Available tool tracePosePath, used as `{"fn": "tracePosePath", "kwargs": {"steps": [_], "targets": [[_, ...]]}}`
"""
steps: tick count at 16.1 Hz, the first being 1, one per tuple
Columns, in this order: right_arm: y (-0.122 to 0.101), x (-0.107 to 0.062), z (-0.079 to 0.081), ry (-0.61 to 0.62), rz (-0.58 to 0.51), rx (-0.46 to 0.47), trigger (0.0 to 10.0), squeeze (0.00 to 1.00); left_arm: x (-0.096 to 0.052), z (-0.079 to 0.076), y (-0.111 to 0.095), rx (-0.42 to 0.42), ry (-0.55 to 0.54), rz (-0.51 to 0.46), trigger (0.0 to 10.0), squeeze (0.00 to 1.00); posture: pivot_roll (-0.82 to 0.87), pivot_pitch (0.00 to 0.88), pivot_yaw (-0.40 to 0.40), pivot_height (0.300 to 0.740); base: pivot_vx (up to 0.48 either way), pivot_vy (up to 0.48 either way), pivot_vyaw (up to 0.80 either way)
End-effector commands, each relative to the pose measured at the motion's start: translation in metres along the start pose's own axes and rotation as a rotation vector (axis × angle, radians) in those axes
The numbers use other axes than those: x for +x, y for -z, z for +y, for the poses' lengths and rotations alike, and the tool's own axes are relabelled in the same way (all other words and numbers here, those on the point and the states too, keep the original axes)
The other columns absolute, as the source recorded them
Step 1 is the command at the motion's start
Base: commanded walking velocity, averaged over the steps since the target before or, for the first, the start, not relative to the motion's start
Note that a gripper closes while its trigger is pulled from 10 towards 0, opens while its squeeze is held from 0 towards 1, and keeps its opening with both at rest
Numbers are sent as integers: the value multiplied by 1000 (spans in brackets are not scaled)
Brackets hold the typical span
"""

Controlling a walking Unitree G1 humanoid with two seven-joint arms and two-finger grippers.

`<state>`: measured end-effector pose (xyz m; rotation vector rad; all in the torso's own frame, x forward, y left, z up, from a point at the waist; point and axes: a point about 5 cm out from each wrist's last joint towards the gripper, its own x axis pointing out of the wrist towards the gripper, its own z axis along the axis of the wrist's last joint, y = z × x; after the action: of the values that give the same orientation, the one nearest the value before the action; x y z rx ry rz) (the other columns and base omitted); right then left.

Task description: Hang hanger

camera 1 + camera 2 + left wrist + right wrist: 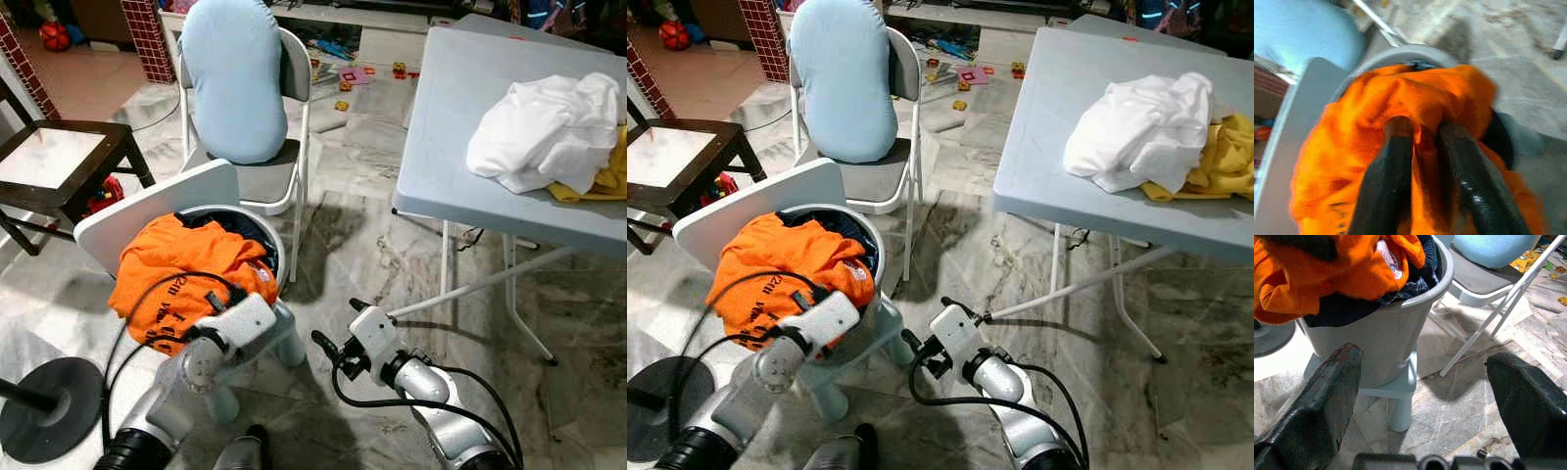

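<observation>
Fingers: the left gripper [1422,161] has its two black fingers [1386,186] close together and pressed into the orange shirt [181,269], with a fold of cloth between them; the right gripper [1425,396] holds its fingers wide apart with nothing between them.
Landmark: the grey laundry basket [1386,333], which stands on a small pale stool [1400,396] on the marble floor [362,255].
Table: a grey folding table [441,127] stands well apart from the basket, on the robot's right, with a white cloth [549,127] and a yellow cloth [607,176] on it.
Chair: a folding chair [284,166] with a light blue cushion [230,78] is just behind the basket.
Shirt: it lies on top of the basket and hangs over its rim, above darker clothes [1347,308].
Right gripper place: beside the basket, well above the floor.
Hanger: I cannot find any hanger, so its place cannot be told.
Step in hand: I judge the robot is taking the orange shirt from the basket.
How to do well: grip a thick fold, lift straight up until the hem is free from the rim, and keep the right gripper ready to support the loose side, so the darker clothes are not pulled out together.
</observation>
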<state>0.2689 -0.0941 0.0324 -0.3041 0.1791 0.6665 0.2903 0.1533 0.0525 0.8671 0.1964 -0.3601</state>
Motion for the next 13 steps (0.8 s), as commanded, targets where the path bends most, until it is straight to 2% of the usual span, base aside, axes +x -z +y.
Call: {"fn": "tracePosePath", "kwargs": {"steps": [1, 2, 4, 6, 8, 9, 10, 11, 12, 13], "targets": [[2, -2, 1, -5, 12, -5, 10000, 0, -2, 7, -2, 0, -17, -32, 10000, 1000, 38, 130, -16, 740, 0, 0, 0], [2, -1, 2, -9, 11, -7, 10000, 0, -4, 5, -2, 18, 12, -38, 10000, 1000, 40, 131, -18, 740, 0, 0, 0], [0, 1, 0, -13, 10, -10, 10000, 0, -7, 13, 0, 57, -11, -38, 10000, 1000, 48, 132, -23, 740, 0, 0, 0], [0, 1, 0, -16, 9, -11, 10000, 0, -6, 15, 3, -49, -18, 0, 10000, 1000, 52, 132, -25, 740, 0, 0, 0], [0, 2, 3, -24, 8, -12, 10000, 0, -6, 8, -4, -185, 6, 4, 10000, 1000, 52, 132, -25, 740, 0, 0, 0], [0, 2, 3, -25, 7, -13, 10000, 0, -7, 8, -6, -168, -12, 0, 10000, 1000, 48, 134, -22, 740, 0, 0, 0], [0, 1, 4, -25, 8, -12, 10000, 0, -10, 7, -8, -273, -38, 3, 10000, 1000, 48, 134, -22, 740, 0, 0, 0], [1, 0, 4, -25, 11, -12, 10000, 0, -14, 2, -10, -486, -56, 28, 10000, 1000, 45, 138, -22, 740, 0, 0, 0], [2, -1, 4, -25, 13, -12, 10000, 0, -17, -2, -13, -580, -56, 27, 10000, 1000, 43, 141, -23, 740, 0, 0, 0], [2, -2, 4, -25, 14, -12, 10000, 0, -20, -5, -15, -629, -30, 27, 10000, 1000, 42, 144, -24, 740, 0, 0, 0]]}}
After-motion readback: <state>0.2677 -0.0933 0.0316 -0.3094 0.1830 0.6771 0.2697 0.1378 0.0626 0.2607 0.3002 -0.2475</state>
